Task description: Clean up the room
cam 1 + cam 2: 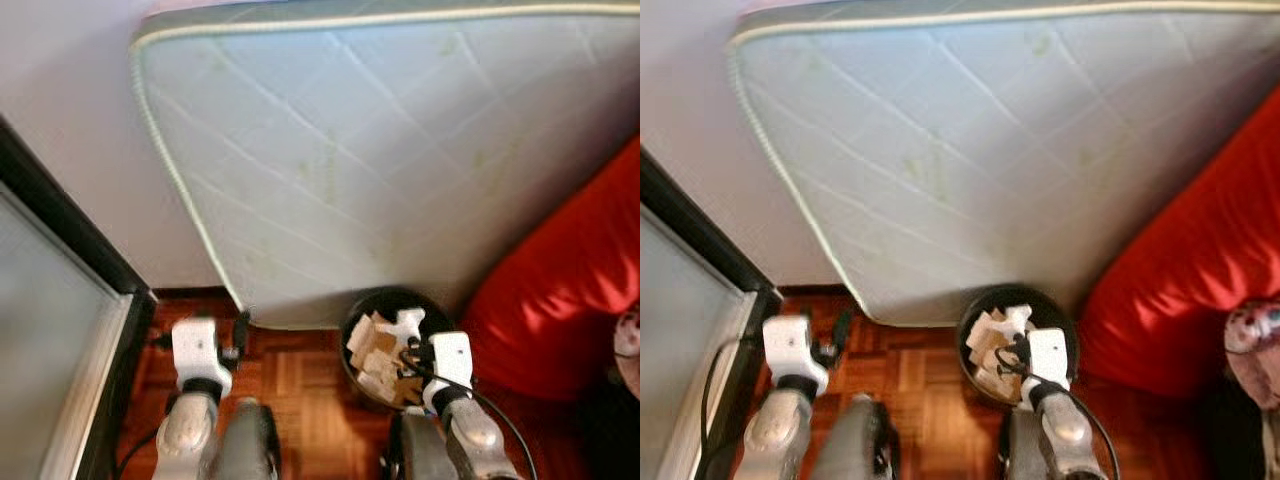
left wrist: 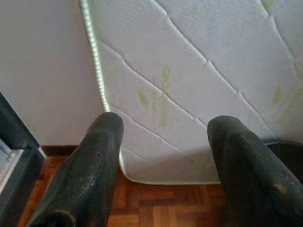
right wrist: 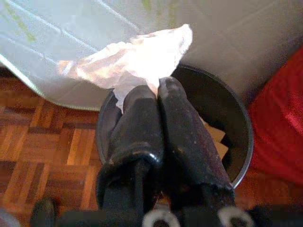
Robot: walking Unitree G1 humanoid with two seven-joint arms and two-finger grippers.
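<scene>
Scene: robot stands on a wooden parquet floor, facing a pale quilted mattress that leans against the wall, with a red cushion or beanbag to its right and a dark-framed glass panel to its left.

Bin: round black waste bin sits on the floor just in front of the mattress's lower edge, touching or nearly touching the red cushion; it already holds torn cardboard scraps.

Right gripper: right gripper hovers directly over the bin's opening, its two black fingers pressed together on a crumpled white tissue, which sticks out beyond the fingertips.

Left gripper: left gripper is held low over the floor, pointing at the mattress corner, fingers spread apart and holding nothing.

Handling of the tissue: it looks very light, soft and limp, with no stiffness of its own. It probably tears easily and may cling to the finger pads when released. It is neither heavy nor slippery.

Where to hold: a pinch on the bunched middle, as here, seems soundest; a loose edge would likely rip or slide out.

Risk: being so light, the tissue could drift past the rim, so letting go low over the opening looks safest.
</scene>
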